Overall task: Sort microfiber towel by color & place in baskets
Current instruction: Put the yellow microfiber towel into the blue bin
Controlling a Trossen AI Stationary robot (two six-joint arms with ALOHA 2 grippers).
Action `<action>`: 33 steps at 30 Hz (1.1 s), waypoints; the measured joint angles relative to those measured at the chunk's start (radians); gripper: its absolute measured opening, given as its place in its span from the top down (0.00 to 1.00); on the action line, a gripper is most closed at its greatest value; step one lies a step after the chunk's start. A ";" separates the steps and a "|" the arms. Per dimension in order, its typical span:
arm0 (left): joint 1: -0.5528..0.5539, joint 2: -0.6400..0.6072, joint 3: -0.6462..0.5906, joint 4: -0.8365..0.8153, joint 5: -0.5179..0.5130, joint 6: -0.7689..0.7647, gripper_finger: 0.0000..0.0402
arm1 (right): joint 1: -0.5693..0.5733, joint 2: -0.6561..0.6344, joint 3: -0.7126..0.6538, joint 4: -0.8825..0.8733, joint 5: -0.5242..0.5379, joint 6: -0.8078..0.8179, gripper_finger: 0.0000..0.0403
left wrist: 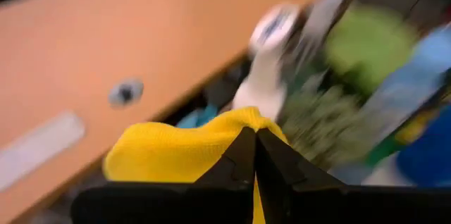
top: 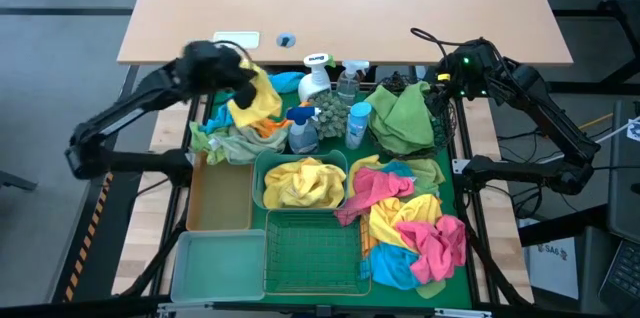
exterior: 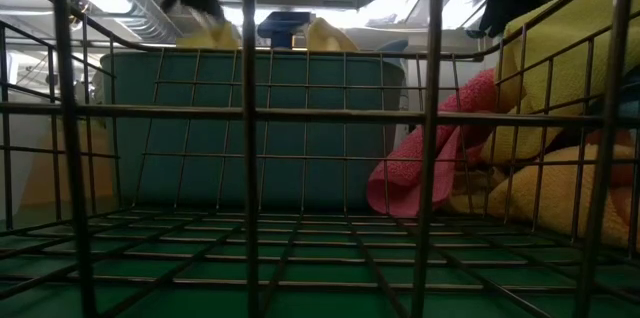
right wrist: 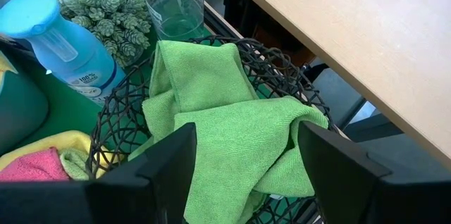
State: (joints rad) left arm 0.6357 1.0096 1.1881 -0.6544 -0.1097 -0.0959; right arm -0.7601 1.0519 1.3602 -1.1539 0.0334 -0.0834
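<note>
At the near edge of the green tabletop sit the clear pale plastic bin in the left corner and the green wire rectangular basket beside it, with nothing visible in either. To their right lies a loose heap of pink, yellow and blue towels. One row farther in, the tan tray stands at the left edge, and just beside it the teal plastic tub holds yellow towels. Beyond these, spray bottles and a small spiky plant cluster mid-tabletop.

At the far left, the left arm is bent at its elbow outside the edge and reaches inward; the left claw is pinched tight on a yellow towel, held raised above a mixed pile of cloths.

At the far right corner, the round black wire-mesh basket holds a green towel. The right arm folds back from the right edge, and the right claw hangs just over that basket with its fingers spread wide and empty.
</note>
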 joint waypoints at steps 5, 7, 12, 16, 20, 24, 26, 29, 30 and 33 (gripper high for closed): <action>-0.093 -0.084 0.085 0.047 0.025 -0.056 1.00 | 0.000 0.000 0.000 0.000 0.000 0.000 0.38; -0.134 -0.102 0.122 0.071 0.046 -0.080 1.00 | 0.000 0.000 0.000 0.000 0.000 0.000 0.38; -0.243 -0.110 0.197 0.147 0.148 -0.087 1.00 | 0.000 0.000 0.000 0.000 0.000 0.000 0.38; -0.337 -0.104 0.210 0.217 0.213 -0.087 1.00 | 0.000 0.000 0.000 0.000 0.000 0.000 0.38; -0.423 -0.083 0.210 0.222 0.217 -0.086 1.00 | 0.000 0.000 0.000 0.000 0.000 0.000 0.38; -0.503 -0.039 0.210 0.222 0.217 -0.086 1.00 | 0.000 0.000 0.000 0.000 0.000 0.000 0.38; -0.537 -0.012 0.210 0.222 0.216 -0.084 1.00 | 0.000 0.000 0.000 0.000 0.000 0.000 0.38; -0.577 0.039 0.210 0.217 0.188 -0.081 1.00 | 0.000 0.000 0.000 0.000 0.000 0.000 0.38; -0.586 0.056 0.209 0.212 0.179 -0.079 1.00 | 0.000 0.000 0.000 0.000 0.000 0.000 0.38; -0.599 0.108 0.209 0.176 0.154 -0.078 1.00 | 0.000 0.000 0.000 0.000 0.000 0.000 0.38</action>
State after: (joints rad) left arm 0.0370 1.1172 1.3975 -0.4787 0.0443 -0.1738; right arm -0.7598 1.0519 1.3602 -1.1542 0.0334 -0.0830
